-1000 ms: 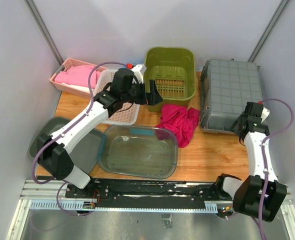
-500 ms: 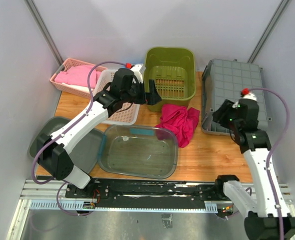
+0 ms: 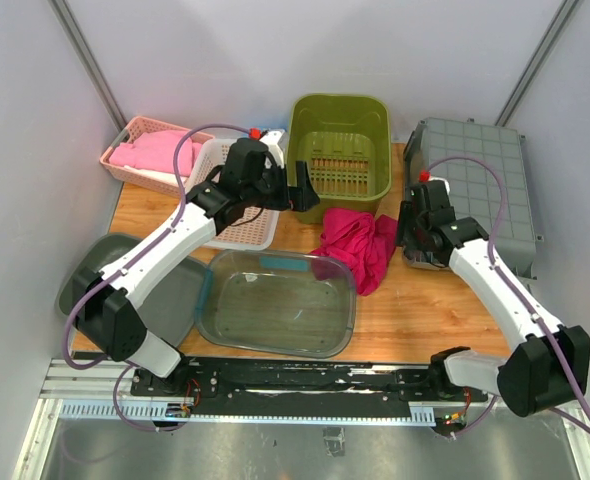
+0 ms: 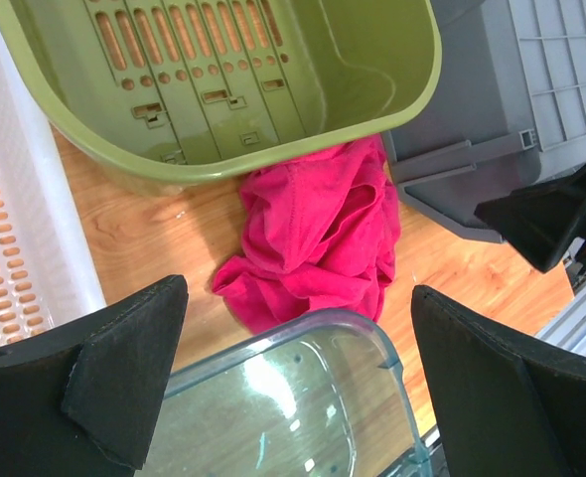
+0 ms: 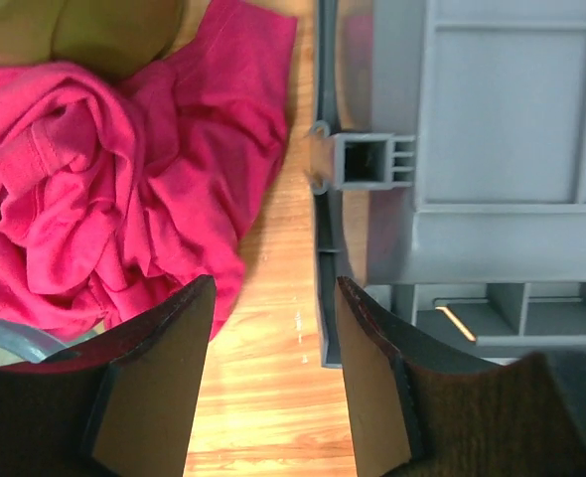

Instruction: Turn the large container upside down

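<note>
The large grey container (image 3: pixel 470 185) rests at the right of the table with its ribbed bottom facing up and its rim on the wood. My right gripper (image 3: pixel 415 228) hovers at its left rim, open, with bare wood, an edge of the pink cloth and the rim between the fingers (image 5: pixel 273 368). The rim of the container shows just left of the right fingertip, and a handle lug beyond it. My left gripper (image 3: pixel 300 190) hangs wide open and empty above the gap between the green basket and the clear tub; in the left wrist view the gripper (image 4: pixel 298 378) frames the tub's corner.
A crumpled pink cloth (image 3: pixel 360 245) lies between the clear tub (image 3: pixel 275 305) and the grey container. The green basket (image 3: pixel 340 150) stands at the back centre. A white basket (image 3: pixel 250 228) and a pink basket (image 3: pixel 145 150) sit back left. A dark lid (image 3: pixel 180 290) lies front left.
My right arm swung from the grey container's near right corner across to its left rim beside the pink cloth. The left arm has not moved.
</note>
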Controlling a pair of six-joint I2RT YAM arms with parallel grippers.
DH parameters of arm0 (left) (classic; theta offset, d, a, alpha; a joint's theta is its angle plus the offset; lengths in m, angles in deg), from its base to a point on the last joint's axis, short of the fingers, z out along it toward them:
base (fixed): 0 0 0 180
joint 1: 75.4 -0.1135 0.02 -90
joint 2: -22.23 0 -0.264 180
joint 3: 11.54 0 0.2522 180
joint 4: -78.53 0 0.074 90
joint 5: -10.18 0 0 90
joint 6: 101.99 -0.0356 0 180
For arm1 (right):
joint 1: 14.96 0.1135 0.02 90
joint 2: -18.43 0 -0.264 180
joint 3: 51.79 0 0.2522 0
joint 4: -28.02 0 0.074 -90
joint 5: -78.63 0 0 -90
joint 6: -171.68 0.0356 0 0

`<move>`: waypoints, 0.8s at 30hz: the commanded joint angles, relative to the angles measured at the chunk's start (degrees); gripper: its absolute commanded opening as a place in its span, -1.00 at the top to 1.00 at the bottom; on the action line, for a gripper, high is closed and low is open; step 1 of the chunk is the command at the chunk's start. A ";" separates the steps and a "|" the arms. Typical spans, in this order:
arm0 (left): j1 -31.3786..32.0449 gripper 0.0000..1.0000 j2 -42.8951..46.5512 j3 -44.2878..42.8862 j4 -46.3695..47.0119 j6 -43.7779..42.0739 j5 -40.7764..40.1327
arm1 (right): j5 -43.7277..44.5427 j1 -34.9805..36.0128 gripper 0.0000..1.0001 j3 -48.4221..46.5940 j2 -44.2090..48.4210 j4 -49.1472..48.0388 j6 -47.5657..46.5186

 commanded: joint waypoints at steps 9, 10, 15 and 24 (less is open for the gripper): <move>-1.23 -0.98 0.94 -2.93 -3.12 -0.94 -6.10 | -0.82 5.50 -0.06 -11.51 -0.71 -2.20 -3.67; -2.35 -0.98 0.92 -3.25 -3.99 -0.25 -6.89 | -0.94 6.53 -0.07 -13.39 -2.23 -2.57 -4.05; -12.24 -0.98 5.52 0.96 -4.60 4.76 -5.57 | -0.76 13.00 -0.11 -26.92 -15.53 -1.77 -5.45; -23.36 -0.98 15.90 13.94 -2.55 10.75 -1.63 | -2.09 21.04 -0.36 -57.02 -40.44 2.59 -9.85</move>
